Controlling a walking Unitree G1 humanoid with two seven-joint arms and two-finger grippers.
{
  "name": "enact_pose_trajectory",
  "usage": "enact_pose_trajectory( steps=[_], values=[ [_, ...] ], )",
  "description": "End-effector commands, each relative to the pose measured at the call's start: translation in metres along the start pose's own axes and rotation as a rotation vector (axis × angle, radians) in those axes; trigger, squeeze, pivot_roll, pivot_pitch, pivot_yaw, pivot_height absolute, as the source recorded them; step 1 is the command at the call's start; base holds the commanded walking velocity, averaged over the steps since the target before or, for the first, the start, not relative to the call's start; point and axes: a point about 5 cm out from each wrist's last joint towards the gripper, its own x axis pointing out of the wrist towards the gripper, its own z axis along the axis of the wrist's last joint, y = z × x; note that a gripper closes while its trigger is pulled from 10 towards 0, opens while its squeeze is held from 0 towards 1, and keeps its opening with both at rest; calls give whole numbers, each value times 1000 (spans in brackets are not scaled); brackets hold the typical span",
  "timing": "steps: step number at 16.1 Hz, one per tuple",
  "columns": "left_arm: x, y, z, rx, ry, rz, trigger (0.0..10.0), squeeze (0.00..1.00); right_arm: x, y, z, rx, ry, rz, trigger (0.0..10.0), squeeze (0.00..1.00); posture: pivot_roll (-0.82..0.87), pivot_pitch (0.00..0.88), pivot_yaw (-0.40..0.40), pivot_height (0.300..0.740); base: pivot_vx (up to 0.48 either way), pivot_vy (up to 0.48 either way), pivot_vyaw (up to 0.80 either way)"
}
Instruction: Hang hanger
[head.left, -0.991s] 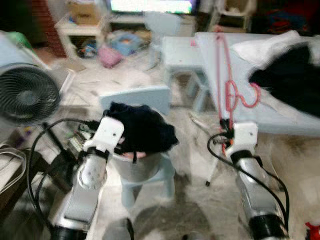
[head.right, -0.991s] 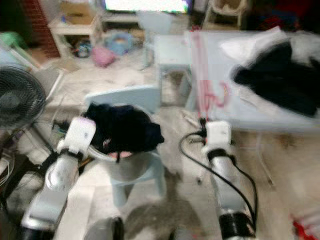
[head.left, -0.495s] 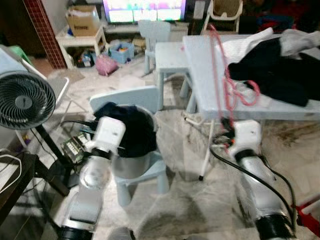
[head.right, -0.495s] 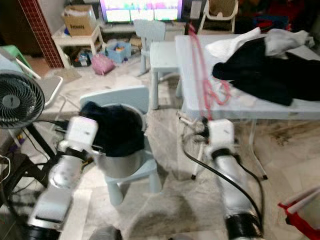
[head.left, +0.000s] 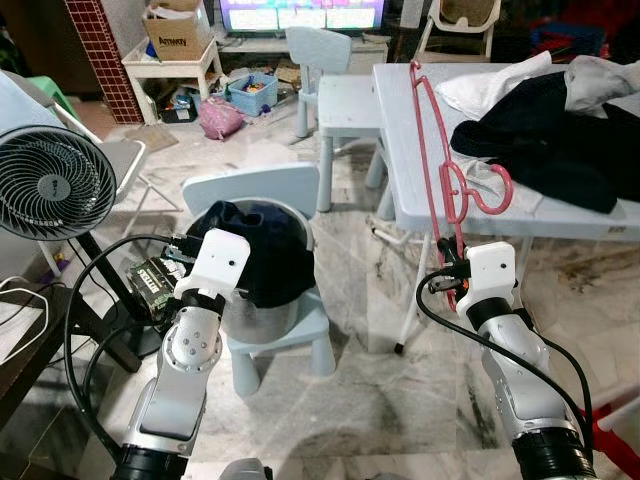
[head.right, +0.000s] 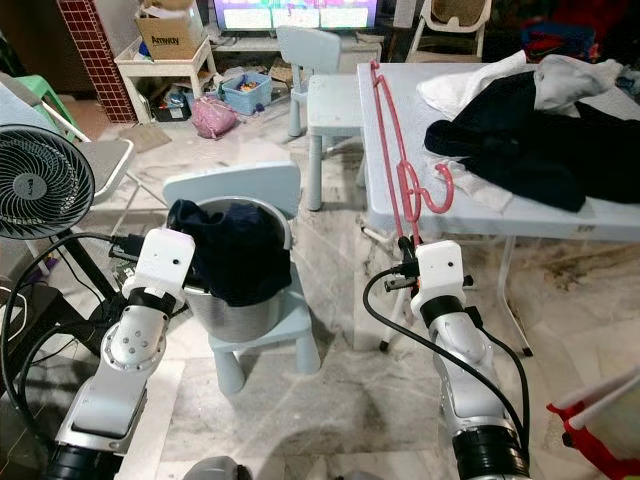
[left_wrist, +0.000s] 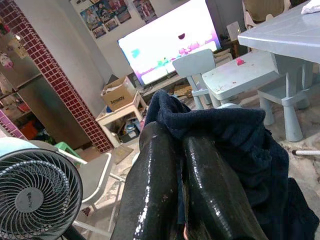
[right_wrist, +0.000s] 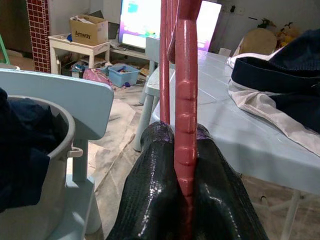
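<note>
A pink plastic hanger (head.left: 432, 150) stands nearly upright in front of the light blue table (head.left: 400, 120), its hook (head.left: 490, 195) pointing toward the table top. My right gripper (right_wrist: 184, 150) is shut on one of the hanger's shoulder arms, near the table's front left leg. A dark navy garment (head.left: 255, 250) spills out of a metal bucket (head.left: 262, 325) that sits on a small blue chair (head.left: 250, 188). My left gripper (left_wrist: 172, 145) is at the bucket's near rim, fingers pressed together with the garment bunched up at their tips.
Dark and white clothes (head.left: 540, 150) are piled on the table. A standing fan (head.left: 50, 185) and cables are at my left. A second small chair (head.left: 330, 60) and a low table (head.left: 350, 100) stand behind, with a TV and boxes beyond. A red frame (head.right: 600, 420) lies at the lower right.
The blur has cleared. Both grippers keep their hold, and the garment now sits lower in the bucket than a second ago.
</note>
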Motion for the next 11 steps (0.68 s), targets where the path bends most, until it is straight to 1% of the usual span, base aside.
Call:
enact_pose_trajectory(
  steps=[1, 2, 3, 4, 5, 6, 7, 8, 9, 10, 11],
  values=[
    [5, 3, 8, -2, -26, 20, 1529, 0, 5, 0, 10, -2, -38, 0, 10000, 0, -25, 0, 12, 740, 0, 0, 0],
    [13, 1, 21, -20, -71, 15, 3961, 0, 4, 2, 10, 0, -37, 3, 10000, 0, -21, 0, 9, 740, 0, 0, 0],
    [19, -3, 31, -43, -105, -9, 5412, 0, 4, 3, 9, 0, -35, 3, 10000, 0, -21, 0, 9, 740, 0, 0, 0],
    [25, -12, 44, -104, -140, -82, 10000, 0, 5, 3, 9, -3, -35, 2, 10000, 0, -20, 0, 10, 740, 0, 0, 0],
    [28, -28, 60, -151, -177, -213, 10000, 0, 6, 2, 10, -15, -39, -10, 10000, 0, -20, 0, 12, 740, 0, 0, 0],
    [27, -40, 70, -167, -204, -315, 10000, 0, 7, 1, 11, -23, -44, -24, 10000, 0, -21, 0, 18, 740, 0, 0, 0],
    [25, -51, 78, -180, -221, -396, 10000, 0, 10, -5, 16, -47, -58, -71, 10000, 0, -26, 0, 23, 740, 0, 0, 0],
    [22, -52, 65, -173, -181, -391, 10000, 0, 12, -10, 18, -42, -64, -92, 10000, 0, -30, 0, 26, 740, 0, 0, 0],
    [19, -52, 54, -175, -144, -388, 10000, 0, 11, -10, 18, -39, -62, -91, 10000, 0, -30, 0, 26, 740, 0, 0, 0],
    [19, -51, 52, -189, -138, -385, 10000, 0, 11, -10, 17, -38, -61, -90, 10000, 0, -30, 0, 26, 740, 0, 0, 0],
    [18, -49, 46, -215, -101, -378, 10000, 0, 9, -6, 15, -29, -54, -73, 10000, 0, -30, 0, 26, 740, 0, -352, 0]
  ],
)
